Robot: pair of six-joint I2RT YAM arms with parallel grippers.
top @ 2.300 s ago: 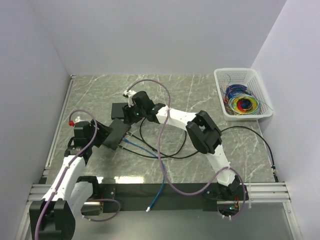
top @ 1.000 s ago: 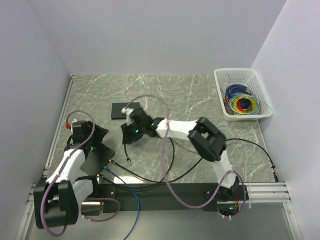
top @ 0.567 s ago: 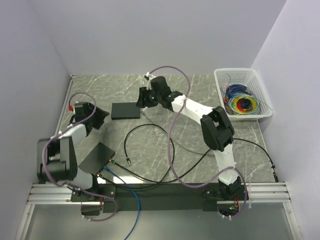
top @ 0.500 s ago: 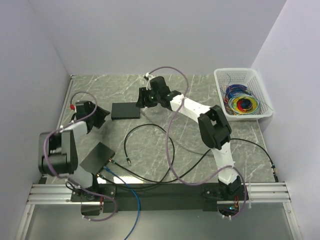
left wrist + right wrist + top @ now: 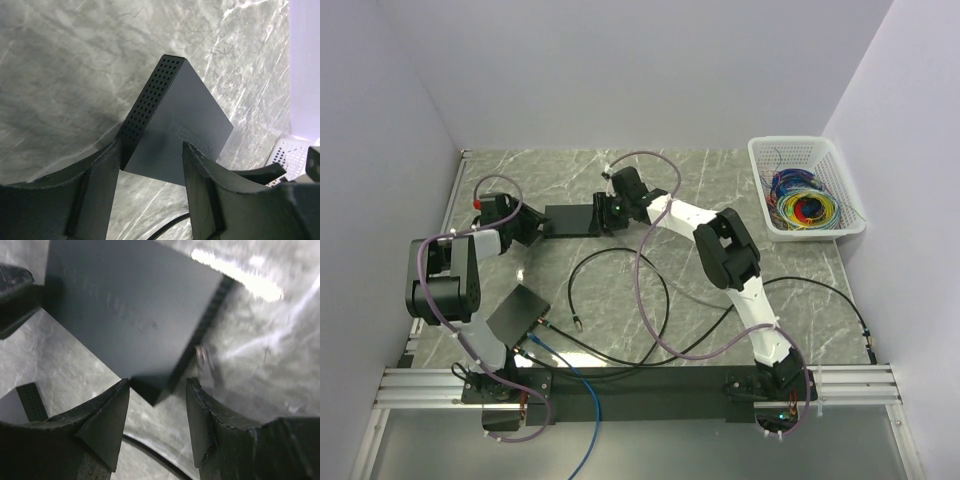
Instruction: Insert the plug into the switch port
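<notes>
The black switch box lies flat on the marble table between my two grippers. My left gripper is open at its left end; in the left wrist view my left gripper straddles a corner of the box. My right gripper is open at its right end; in the right wrist view my right gripper has the box's corner just ahead of its fingers. The loose plug ends a black cable loop lying on the table nearer the arm bases.
A second black box with blue and black cables plugged in sits by the left arm's base. A white basket of coloured wires stands at the far right. The black cable lies close to my right gripper.
Both grippers have closed in on the ends of the switch box: the left moved forward to its left end, the right dropped down to its right end. The box stayed put.
</notes>
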